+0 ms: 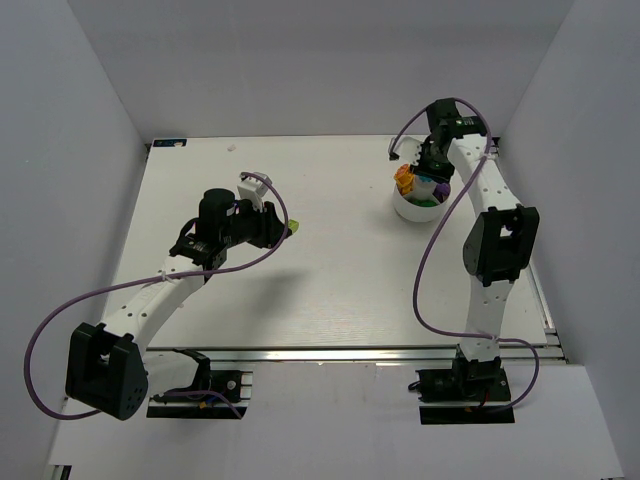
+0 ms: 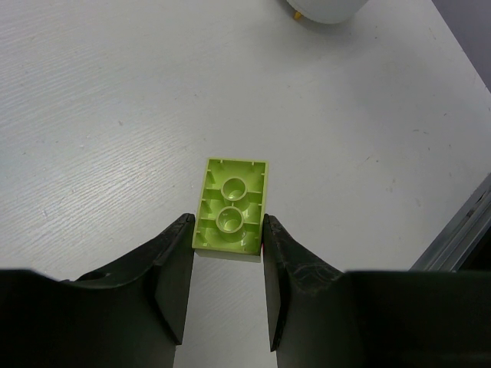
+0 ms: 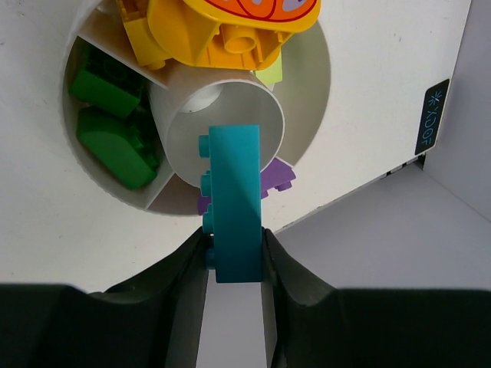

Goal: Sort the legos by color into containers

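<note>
Cyan brick: on edge, long axis running straight out from right end effector, whose part-closed jaws pinch its near end; far end over the middle of bowl. Pale green brick: pinched likewise by left end effector at mid-counter, bowl well apart ahead

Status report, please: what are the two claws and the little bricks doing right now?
Left gripper shut on lime brick. Right gripper shut on teal brick, over the bowl. Nothing in the way.
</note>
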Tool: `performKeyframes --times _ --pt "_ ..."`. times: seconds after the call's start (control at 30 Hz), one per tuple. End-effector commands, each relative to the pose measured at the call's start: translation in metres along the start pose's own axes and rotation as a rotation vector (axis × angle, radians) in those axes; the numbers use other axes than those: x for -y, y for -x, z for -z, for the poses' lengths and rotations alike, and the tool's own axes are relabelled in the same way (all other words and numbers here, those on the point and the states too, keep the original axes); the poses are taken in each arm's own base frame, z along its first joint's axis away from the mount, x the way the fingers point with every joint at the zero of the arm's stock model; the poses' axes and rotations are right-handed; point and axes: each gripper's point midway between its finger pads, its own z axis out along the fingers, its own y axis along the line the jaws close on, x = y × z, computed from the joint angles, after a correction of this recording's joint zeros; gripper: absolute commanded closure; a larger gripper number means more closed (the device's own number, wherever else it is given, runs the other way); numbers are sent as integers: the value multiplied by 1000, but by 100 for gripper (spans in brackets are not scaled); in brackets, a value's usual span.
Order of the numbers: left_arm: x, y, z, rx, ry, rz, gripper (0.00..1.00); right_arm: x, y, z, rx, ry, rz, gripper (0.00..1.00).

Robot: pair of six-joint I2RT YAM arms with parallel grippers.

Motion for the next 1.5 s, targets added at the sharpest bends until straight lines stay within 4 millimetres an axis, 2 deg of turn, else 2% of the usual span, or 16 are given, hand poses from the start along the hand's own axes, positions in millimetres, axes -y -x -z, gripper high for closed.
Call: performKeyframes --times 0.0,0.47,0.57,0.67,0.73,0.9,1.03,1.07,1.13,1.17,1.2,1.23,1.3,1.33,1.4,1.47 --pt "8 6 8 26 -26 -28 100 9 -5 5 -65 2 241 100" --pt "9 7 9 31 -25 -32 100 9 2 -7 -129 2 283 71" --pt "9 8 9 32 -24 -32 100 12 3 -6 -133 -9 285 59" --pt "9 8 9 33 -26 -33 100 14 4 -3 -135 -21 284 35" --pt "9 8 9 33 -29 -32 100 16 5 2 -130 -33 282 32" --pt "11 8 9 34 -37 -34 100 27 9 19 -120 -87 281 30" --pt "24 9 11 45 -112 -43 100 52 32 64 12 -217 163 31" --pt "29 9 11 49 -141 -45 100 56 39 89 73 -262 117 32" --pt "46 8 14 55 -248 -57 100 38 69 107 289 -216 14 34" --pt "54 8 16 57 -295 -57 100 25 85 137 430 -203 -127 41" --pt "63 14 16 91 -353 -76 100 -20 112 127 606 5 -167 60" --pt "81 9 22 79 -469 -82 100 -46 121 133 691 111 -208 68" --pt "96 2 22 72 -585 -53 100 -124 146 150 872 473 -239 83" --pt "103 -2 25 59 -647 -47 100 -148 157 160 923 584 -232 82" --pt "108 -3 25 66 -696 -3 100 -181 163 178 1018 725 -230 56" --pt "110 1 26 87 -705 10 100 -185 167 193 1089 775 -247 28"
